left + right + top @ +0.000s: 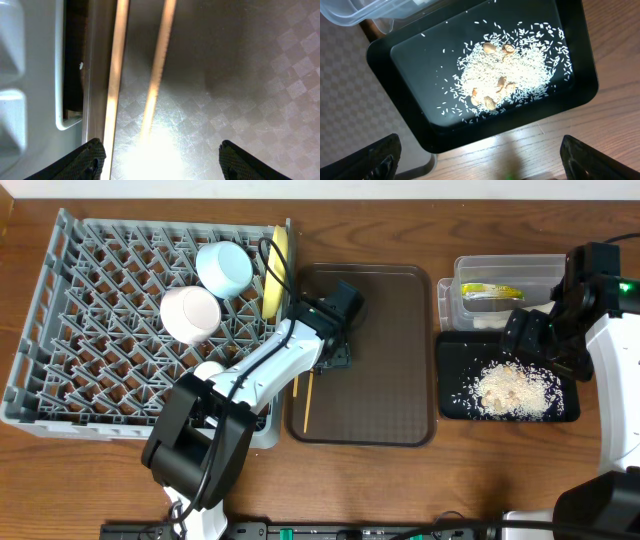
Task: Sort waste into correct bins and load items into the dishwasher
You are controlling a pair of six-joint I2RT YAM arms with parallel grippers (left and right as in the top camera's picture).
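The left gripper (162,160), jaws spread wide, hangs right over the wooden chopsticks (157,65), which lie side by side along the left edge of the brown tray (390,360) beside the grey rack (100,330), running near-to-far, well away from the right arm.

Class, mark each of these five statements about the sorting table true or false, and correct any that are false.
1. The chopsticks lie on the brown tray. True.
2. The yellow plate stands on edge in the dish rack. True.
3. The rice scraps lie in the dish rack. False: they lie in the black tray.
4. The left gripper is shut on a chopstick. False: it is open and holds nothing.
5. The right gripper hangs open above the black tray. True.
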